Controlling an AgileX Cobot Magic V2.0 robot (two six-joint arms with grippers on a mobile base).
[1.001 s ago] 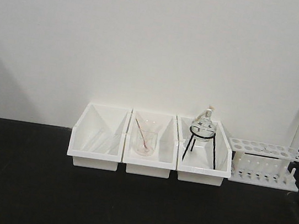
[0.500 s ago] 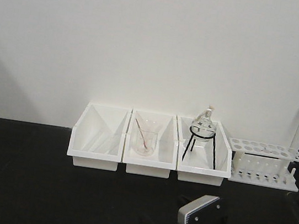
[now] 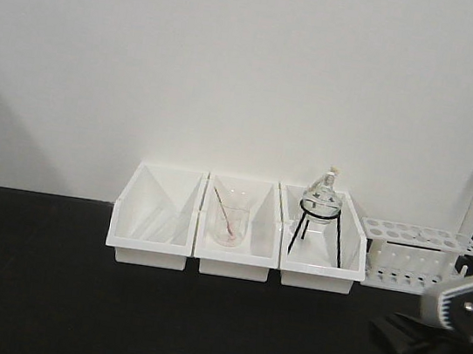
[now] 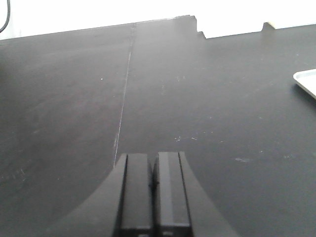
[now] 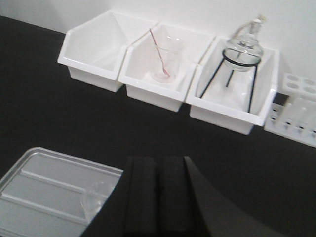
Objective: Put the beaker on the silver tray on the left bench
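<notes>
My right tool (image 5: pixel 158 170) is pressed narrow, its two black pads flat against each other with nothing between them, hanging above the black desk (image 5: pixel 59 118); just down and to the left of it, the beaker (image 5: pixel 96 197) stands upright inside the silver tray (image 5: pixel 44 187), near the tray's right end, its clear wall hard to pick out against the grey ridged floor. My left tool (image 4: pixel 150 170) is just as narrow, pads together and holding nothing, hovering low above bare black desk top, with one pale tray corner (image 4: pixel 306 81) peeking in at the right edge of that view. Out beyond my right tool, three white bins sit side by side along the white wall: the left bin (image 5: pixel 96 47), the middle bin (image 5: pixel 160 64) with a clear beaker carrying a pink rod (image 5: pixel 165 59), and the right bin (image 5: pixel 237 81) with a round-bottomed flask on a black tripod (image 5: pixel 242 49). Just right of those stands a white test tube rack (image 5: pixel 296 111). From the front camera I catch my right arm (image 3: pixel 452 335) low at the right, in front of the rack, and the tray's far rim at the bottom edge
</notes>
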